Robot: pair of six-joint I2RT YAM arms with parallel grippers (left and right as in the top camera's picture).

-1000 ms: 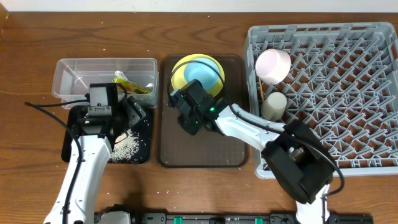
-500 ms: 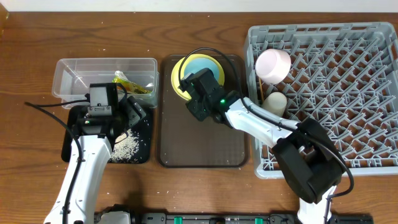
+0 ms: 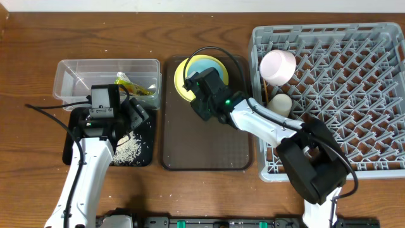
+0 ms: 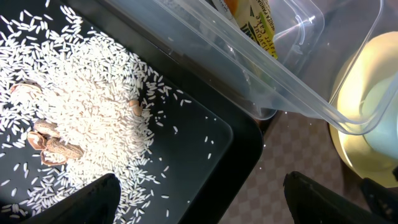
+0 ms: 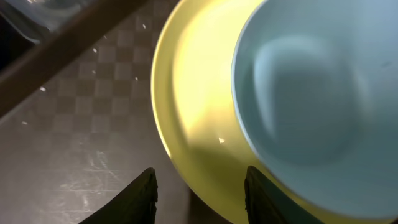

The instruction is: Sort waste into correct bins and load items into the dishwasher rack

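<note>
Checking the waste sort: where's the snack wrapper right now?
Overhead view, on the robot's left side: the snack wrapper lies inside the clear tub, next to the black tray.

- The brown tray (image 3: 205,145) lies bare in its front half; the yellow plate (image 5: 193,112) and blue bowl (image 5: 311,93) fill its back end, with the right gripper (image 5: 199,196) low over them.
- The tub (image 4: 267,81) wall runs right beside the black tray (image 4: 245,146).
- A pink bowl (image 3: 277,66) and a cup (image 3: 279,107) crowd the left edge of the rack (image 3: 354,95); its other pegs stand free.
</note>
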